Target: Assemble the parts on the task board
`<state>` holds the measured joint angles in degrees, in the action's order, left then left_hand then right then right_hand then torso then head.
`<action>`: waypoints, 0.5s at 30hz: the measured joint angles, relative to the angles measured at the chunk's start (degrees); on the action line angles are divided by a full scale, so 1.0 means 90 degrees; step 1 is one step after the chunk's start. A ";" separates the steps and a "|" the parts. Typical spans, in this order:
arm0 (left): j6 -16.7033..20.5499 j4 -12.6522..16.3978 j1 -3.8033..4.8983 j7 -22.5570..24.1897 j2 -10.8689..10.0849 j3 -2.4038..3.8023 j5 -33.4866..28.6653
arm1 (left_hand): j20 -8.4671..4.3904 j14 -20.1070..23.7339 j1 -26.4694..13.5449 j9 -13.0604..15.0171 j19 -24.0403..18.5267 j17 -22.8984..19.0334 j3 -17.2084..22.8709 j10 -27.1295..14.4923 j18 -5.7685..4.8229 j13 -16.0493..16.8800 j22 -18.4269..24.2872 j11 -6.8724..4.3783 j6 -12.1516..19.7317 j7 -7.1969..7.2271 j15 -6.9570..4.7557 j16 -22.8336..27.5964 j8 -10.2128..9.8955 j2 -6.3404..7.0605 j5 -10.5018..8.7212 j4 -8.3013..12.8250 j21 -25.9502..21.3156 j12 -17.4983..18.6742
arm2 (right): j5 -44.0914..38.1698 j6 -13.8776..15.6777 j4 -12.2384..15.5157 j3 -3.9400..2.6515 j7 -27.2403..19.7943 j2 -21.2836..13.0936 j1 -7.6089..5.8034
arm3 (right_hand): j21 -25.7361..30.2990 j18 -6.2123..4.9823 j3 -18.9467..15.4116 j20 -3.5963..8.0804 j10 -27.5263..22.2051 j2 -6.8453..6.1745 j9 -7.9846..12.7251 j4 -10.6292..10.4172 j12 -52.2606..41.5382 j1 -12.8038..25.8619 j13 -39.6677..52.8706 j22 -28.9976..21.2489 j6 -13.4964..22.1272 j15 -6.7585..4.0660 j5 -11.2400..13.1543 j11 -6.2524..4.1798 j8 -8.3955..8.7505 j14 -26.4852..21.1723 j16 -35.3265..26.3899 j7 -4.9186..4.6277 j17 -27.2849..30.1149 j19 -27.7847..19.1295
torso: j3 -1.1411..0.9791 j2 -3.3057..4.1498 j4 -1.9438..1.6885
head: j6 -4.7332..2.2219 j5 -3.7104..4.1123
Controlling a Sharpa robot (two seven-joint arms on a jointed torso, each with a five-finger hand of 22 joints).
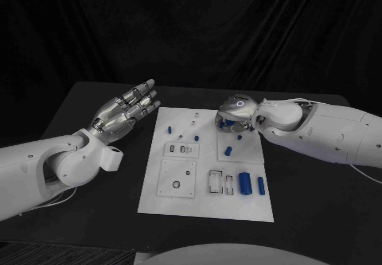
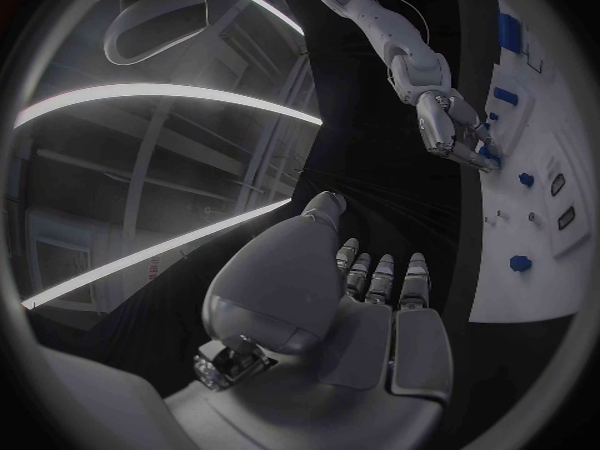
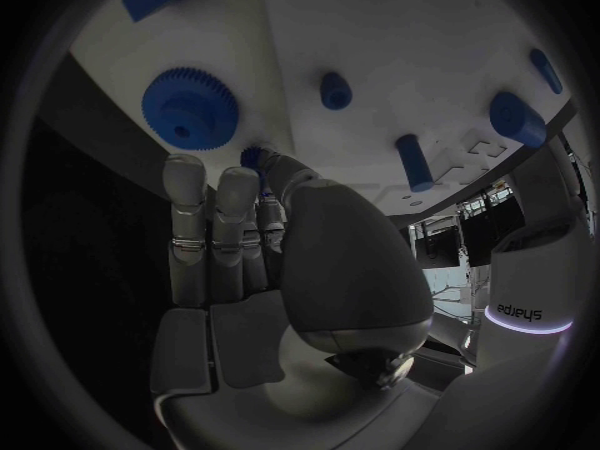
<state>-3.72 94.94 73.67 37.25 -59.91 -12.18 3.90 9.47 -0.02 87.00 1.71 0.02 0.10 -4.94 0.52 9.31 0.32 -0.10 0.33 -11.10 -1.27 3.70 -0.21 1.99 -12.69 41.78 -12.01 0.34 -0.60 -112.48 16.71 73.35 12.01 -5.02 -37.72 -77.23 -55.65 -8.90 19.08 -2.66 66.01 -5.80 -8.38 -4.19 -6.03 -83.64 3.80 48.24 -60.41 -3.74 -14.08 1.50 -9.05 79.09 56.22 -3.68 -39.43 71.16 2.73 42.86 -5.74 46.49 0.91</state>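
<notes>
Board lies flat mid-table, white, w/ recessed slots and pegs; taken as landmark.

Right hand down over board's far right corner, palm toward board. In right wrist view, fingers reach toward a blue gear; a small blue bit shows at the fingertips. Can't tell if pinched or only touched, so grip unclear. Probably posed there to pick or seat a part at that corner.

Left hand hangs off board's left edge, near far end, palm sideways, fingers apart, holding nothing. Likely parked out of the way so board stays clear for the other hand.

Parts on board:
- Two blue cylinders lying side by side near right edge, toward near end, just beside a framed slot that looks unfilled.
- Small peg right of centre.
- Small blue pieces near left edge, far half.
- Square recess on left half w/ small rings in it; smaller recess beyond it, contents too small to tell.

Judging by loose parts, assembly mostly not yet done.
</notes>
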 measured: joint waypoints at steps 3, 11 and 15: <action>0.0000 -0.0024 0.0000 -0.0001 -0.0012 0.0000 0.0000 | 0.0023 0.0000 0.0000 0.0000 0.0023 0.0000 0.0000 0.0000 0.0000 0.0000 0.0000 0.0000 -0.0007 -0.0007 0.0000 0.0000 0.0000 0.0000 0.0000 0.0000 0.0000 0.0000 | 0.0017 0.0021 0.0088 -0.0005 0.0001 0.0010 -0.0187 | -0.0009 0.0000 0.0016 0.0000 0.0011 0.0000 0.0002 -0.0016 0.0000 0.0000 0.0000 0.0027 0.0000 0.0000 0.0000 0.0011 0.0000 0.0000 0.0000 0.0000 0.0024 0.0000 | 0.0000 -0.0001 -0.0001 | -0.0005 -0.0018; 0.0040 -0.0042 0.0000 0.0024 -0.0035 0.0000 0.0000 | 0.0006 0.0001 -0.0006 0.0013 0.0018 -0.0003 0.0028 0.0009 0.0000 0.0018 0.0000 0.0008 -0.0106 -0.0035 -0.0058 0.0000 0.0032 0.0006 0.0030 0.0002 0.0000 -0.0040 | 0.0185 0.0017 0.0145 -0.0017 0.0010 0.0205 -0.0517 | -0.0009 -0.0002 0.0069 0.0000 0.0011 0.0000 0.0002 -0.0034 0.0056 0.0000 -0.0002 0.0062 0.0024 0.0000 0.0020 0.0011 0.0040 0.0000 -0.0048 -0.0024 0.0080 0.0000 | 0.0000 -0.0005 -0.0004 | -0.0016 -0.0039; 0.0151 -0.0046 0.0000 0.0072 -0.0001 -0.0001 0.0001 | -0.0259 0.0002 -0.0203 0.0029 0.0001 -0.0005 -0.0080 0.0102 -0.0001 0.0055 0.0000 -0.0084 -0.0307 -0.0006 -0.0439 0.0000 0.0099 0.0137 -0.0058 -0.0416 0.0000 -0.0191 | 0.0245 -0.0003 0.0026 -0.0013 0.0005 0.0369 -0.0549 | -0.0009 -0.0002 0.0070 0.0000 0.0011 -0.0001 0.0001 -0.0034 0.0092 0.0001 -0.0008 0.0054 0.0024 0.0000 0.0024 0.0011 0.0071 0.0000 -0.0111 -0.0024 0.0148 0.0000 | 0.0003 -0.0004 -0.0014 | -0.0043 -0.0043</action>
<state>-2.36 94.52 73.67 37.90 -59.91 -12.19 3.91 7.14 -0.01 85.18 1.97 0.03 0.05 -5.65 1.44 9.30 0.82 -0.10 -0.42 -13.87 -1.33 -0.25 -0.21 2.88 -11.46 41.26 -15.75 0.34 -2.32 -110.28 16.68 73.58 11.89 -4.97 -34.40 -82.17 -55.73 -8.92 19.71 -2.66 66.11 -5.80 -8.37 -4.50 -5.20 -83.64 3.72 48.72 -60.20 -3.73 -13.87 1.59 -8.41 79.09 55.23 -3.89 -38.09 71.15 2.76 42.82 -5.87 46.10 0.52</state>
